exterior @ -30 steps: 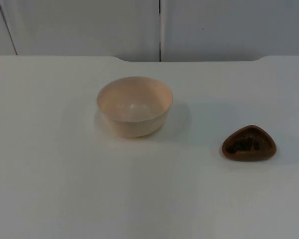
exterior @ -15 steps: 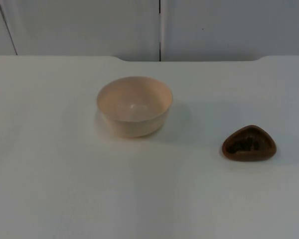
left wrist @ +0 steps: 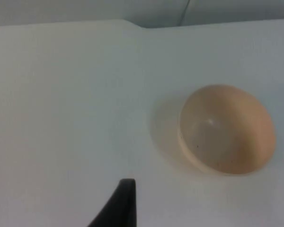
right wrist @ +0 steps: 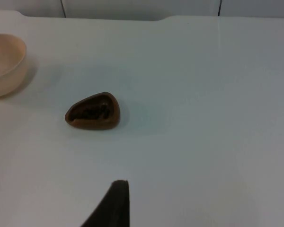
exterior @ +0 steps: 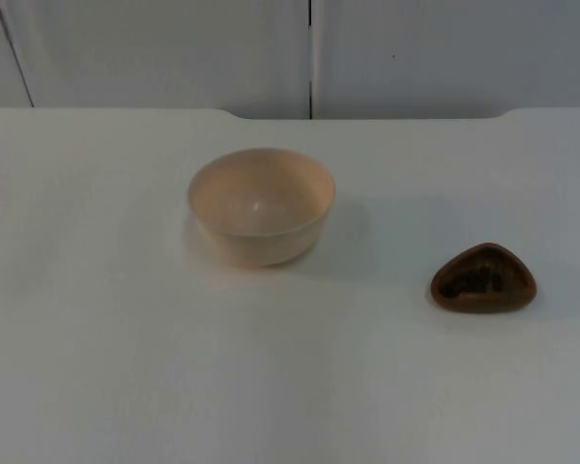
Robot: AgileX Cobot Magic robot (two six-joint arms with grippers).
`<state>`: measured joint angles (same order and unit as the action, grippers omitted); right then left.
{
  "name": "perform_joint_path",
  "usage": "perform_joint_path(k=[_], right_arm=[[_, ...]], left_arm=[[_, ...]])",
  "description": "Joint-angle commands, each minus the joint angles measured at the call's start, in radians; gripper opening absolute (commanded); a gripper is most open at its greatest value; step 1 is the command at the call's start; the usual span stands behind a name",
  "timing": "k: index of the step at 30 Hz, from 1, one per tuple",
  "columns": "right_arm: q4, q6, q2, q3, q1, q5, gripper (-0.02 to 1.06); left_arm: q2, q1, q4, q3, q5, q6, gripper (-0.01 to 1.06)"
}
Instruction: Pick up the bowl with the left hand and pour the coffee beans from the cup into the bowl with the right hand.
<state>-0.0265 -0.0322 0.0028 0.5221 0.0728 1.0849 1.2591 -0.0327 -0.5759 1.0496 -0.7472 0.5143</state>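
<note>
Standing over the table (exterior: pixel 97 387) in the top view, you see the pale bowl (exterior: pixel 261 206) sitting upright a little left of the frame's centre, open side up and with nothing in it, while the small brown cup (exterior: pixel 483 278) rests well apart from it toward the right of the frame, its dark load of coffee beans (exterior: pixel 474 281) visible inside. That layout suits the task: the bowl lies on the left arm's side and the cup on the right arm's side, so neither arm should need to cross the other. Through the left wrist view, the bowl (left wrist: pixel 227 128) lies ahead of the left gripper (left wrist: pixel 118 208) and off to one side, well apart from the one black fingertip that shows; whether that claw is open or closed cannot be told, and it holds nothing. Reaching the rim looks to call for a move forward and across toward the bowl. Through the right wrist view, the cup (right wrist: pixel 93 111) lies ahead of the right gripper (right wrist: pixel 111 208), nearly in line with its fingertip, its rounded-triangle outline running crosswise to the approach, with the bowl's edge (right wrist: pixel 7 64) farther off beyond it. That claw's state cannot be told either. Neither pickup has begun.
</note>
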Motion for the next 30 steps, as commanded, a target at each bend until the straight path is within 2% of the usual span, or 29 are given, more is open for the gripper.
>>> perform_joint_path(k=[1, 10, 13, 23, 30], right_arm=[[-0.002, -0.003, 0.003, -0.006, -0.006, -0.007, 1.05], [-0.002, -0.003, 0.003, -0.006, -0.006, -0.007, 1.05], [-0.002, -0.003, 0.003, -0.006, -0.006, -0.007, 1.05], [-0.002, -0.003, 0.003, -0.006, -0.006, -0.007, 1.05], [-0.002, -0.001, 0.003, -0.006, -0.006, -0.007, 1.05]], left_arm=[[0.040, 0.042, -0.008, 0.023, 0.003, 0.012, 1.05], [0.199, 0.131, 0.033, 0.075, 0.051, -0.036, 1.05], [0.266, 0.136, 0.050, 0.101, 0.055, -0.078, 1.05], [0.439, 0.136, 0.047, 0.165, 0.065, -0.102, 1.05], [0.571, 0.140, 0.047, 0.263, 0.030, -0.159, 1.05]])
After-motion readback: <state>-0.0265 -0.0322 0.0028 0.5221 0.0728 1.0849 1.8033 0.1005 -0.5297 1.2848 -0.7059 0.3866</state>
